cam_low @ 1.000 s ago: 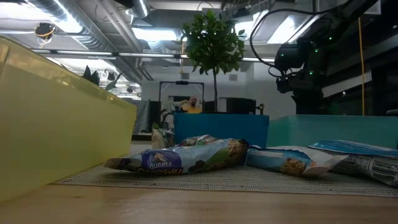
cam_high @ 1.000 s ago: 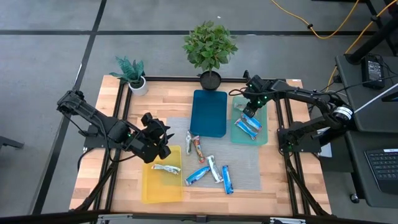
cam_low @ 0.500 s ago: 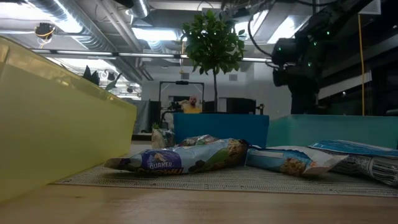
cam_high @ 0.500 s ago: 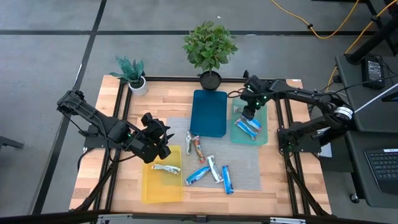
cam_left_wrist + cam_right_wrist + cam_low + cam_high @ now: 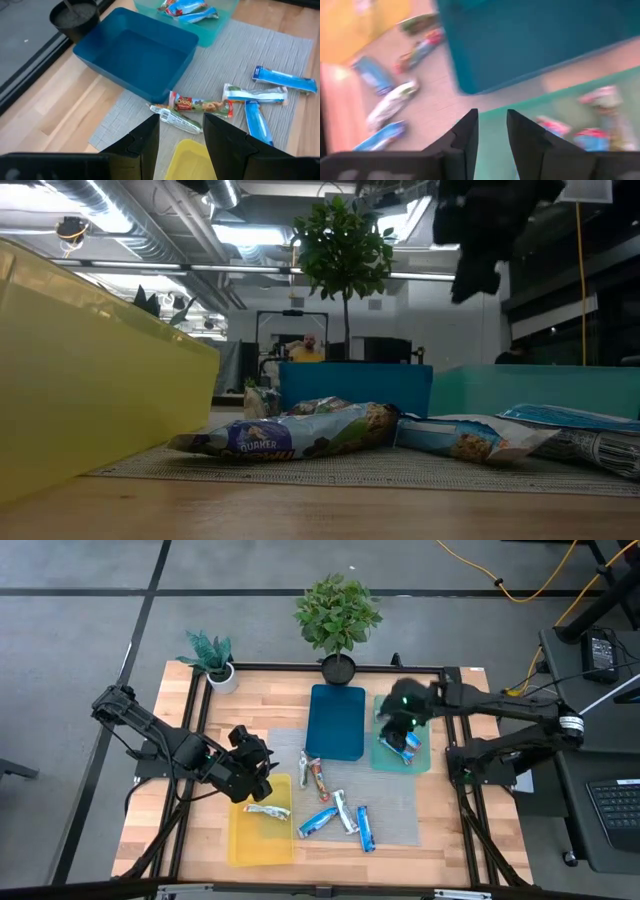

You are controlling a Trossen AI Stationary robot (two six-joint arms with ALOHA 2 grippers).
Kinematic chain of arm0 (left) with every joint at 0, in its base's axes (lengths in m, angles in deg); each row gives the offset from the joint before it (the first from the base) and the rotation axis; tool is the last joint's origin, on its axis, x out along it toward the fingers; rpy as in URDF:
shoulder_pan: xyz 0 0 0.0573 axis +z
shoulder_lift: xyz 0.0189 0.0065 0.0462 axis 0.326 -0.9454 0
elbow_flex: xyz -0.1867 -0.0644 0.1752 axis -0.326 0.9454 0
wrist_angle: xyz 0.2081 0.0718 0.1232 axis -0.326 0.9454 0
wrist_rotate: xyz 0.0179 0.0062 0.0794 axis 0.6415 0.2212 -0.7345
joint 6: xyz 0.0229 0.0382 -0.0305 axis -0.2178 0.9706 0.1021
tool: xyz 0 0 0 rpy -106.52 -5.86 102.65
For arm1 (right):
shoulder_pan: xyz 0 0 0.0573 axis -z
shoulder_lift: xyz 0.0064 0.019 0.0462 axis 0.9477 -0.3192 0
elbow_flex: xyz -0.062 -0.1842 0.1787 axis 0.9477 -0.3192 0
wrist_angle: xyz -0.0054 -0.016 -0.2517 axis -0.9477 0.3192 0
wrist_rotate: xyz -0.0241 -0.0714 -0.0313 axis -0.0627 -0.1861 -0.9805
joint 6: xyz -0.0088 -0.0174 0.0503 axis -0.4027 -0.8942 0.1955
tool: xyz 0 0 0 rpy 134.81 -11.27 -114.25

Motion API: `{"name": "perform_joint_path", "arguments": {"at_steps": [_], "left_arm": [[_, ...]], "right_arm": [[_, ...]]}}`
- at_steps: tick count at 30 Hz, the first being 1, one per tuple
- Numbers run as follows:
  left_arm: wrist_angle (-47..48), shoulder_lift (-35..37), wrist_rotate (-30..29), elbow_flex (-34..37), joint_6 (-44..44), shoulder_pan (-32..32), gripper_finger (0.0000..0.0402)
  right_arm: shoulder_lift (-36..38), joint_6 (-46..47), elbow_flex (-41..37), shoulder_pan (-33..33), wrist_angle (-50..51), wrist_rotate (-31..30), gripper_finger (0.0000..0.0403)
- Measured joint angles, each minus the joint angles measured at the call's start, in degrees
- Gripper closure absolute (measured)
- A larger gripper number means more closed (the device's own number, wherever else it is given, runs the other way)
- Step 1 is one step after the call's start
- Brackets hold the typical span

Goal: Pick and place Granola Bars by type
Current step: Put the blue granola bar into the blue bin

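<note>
Several granola bars lie on the grey mat [image 5: 385,810]: a red-marked one [image 5: 318,778], a silver one [image 5: 345,812] and blue ones [image 5: 318,822] [image 5: 366,828]. One tan-white bar [image 5: 265,810] lies in the yellow tray [image 5: 250,840]. Blue bars [image 5: 405,745] lie in the teal tray [image 5: 420,762]. My left gripper [image 5: 262,765] [image 5: 182,140] hovers open over the yellow tray's far end, holding nothing. My right gripper [image 5: 395,725] [image 5: 492,132], blurred, hangs above the teal tray with a narrow gap between its fingers and nothing in it.
A dark blue tray [image 5: 337,720] stands between the mat and a large potted plant [image 5: 338,615]. A small potted plant [image 5: 212,658] stands at the far left corner. Bare wood [image 5: 190,830] shows on the left and along the near edge.
My right gripper has risen from low over the teal tray and swung toward the table's near edge, fast enough to blur. My left gripper has stayed over the yellow tray, its wrist turning a little. The bars lie as before.
</note>
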Motion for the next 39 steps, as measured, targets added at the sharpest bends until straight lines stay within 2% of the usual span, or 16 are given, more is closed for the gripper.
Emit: {"name": "perform_joint_path", "arguments": {"at_steps": [7, 12, 16, 19, 23, 32, 35, 39], "left_arm": [[0.00, 0.00, 0.49, 0.00, 5.45, 0.02, 0.0258], [0.00, 0.00, 0.51, 0.00, 8.94, 0.02, 0.0258], [-0.02, 0.00, 0.97, 0.00, 9.44, 0.02, 0.0258], [-0.57, 0.00, 0.97, 0.00, 8.36, 0.02, 0.0258], [-3.19, 0.00, 0.95, 0.00, 8.51, 0.02, 0.0258], [-5.89, -0.45, -0.52, 0.00, 8.88, 0.02, 0.0258], [-5.87, -0.79, -0.56, 0.00, 8.18, 0.02, 0.0258], [-5.87, -1.61, -0.75, 0.00, 6.12, 0.02, 0.0258]], "right_arm": [[2.05, 9.46, 0.00, -20.69, -1.78, -3.85, 0.0306], [0.94, 8.35, 0.02, -34.56, -7.30, -8.50, 0.0307], [-0.65, 7.25, 0.02, -41.12, -9.18, -8.97, 0.0307], [-2.18, 4.05, 0.00, -43.59, -9.70, -8.51, 0.0307], [-4.63, -5.29, 0.00, -45.64, -12.57, -6.06, 0.0307], [-9.79, -22.85, 0.00, -46.55, -15.84, -2.12, 0.0304], [-11.77, -29.85, 0.00, -46.57, -15.86, -1.97, 0.0285], [-15.20, -37.43, 0.00, -46.55, -15.84, -3.30, 0.0235]]}}
